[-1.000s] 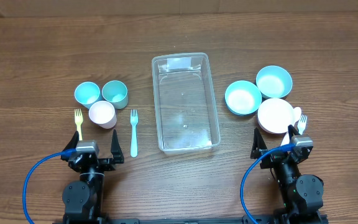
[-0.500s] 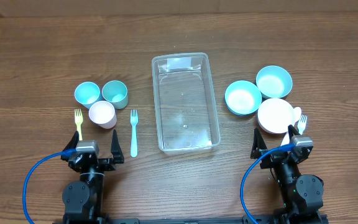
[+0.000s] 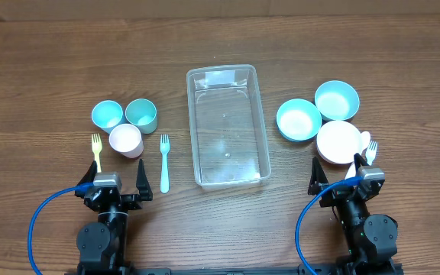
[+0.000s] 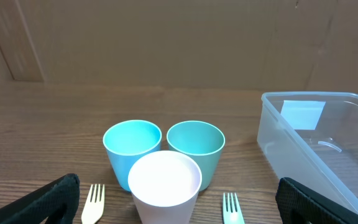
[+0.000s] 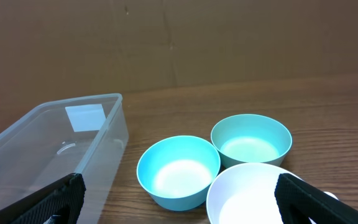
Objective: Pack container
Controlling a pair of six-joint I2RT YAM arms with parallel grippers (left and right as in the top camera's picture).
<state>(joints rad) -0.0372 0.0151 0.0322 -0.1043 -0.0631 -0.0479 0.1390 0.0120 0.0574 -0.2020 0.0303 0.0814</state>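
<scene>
None of the packing is seen to be done. The container is placed upright in the middle of the table, between the two groups of tableware, and nothing is held inside it.

To its left, three cups are clustered touching one another: a light-blue cup, a teal cup and a white cup. A yellow fork and a teal fork are laid on either side of the white cup. To its right, a light-blue bowl, a teal bowl and a white bowl are grouped, with white cutlery just beside the white bowl.

The left gripper and the right gripper are parked at the near edge, jaws spread wide and nothing held. Every piece is judged to be left to load.
</scene>
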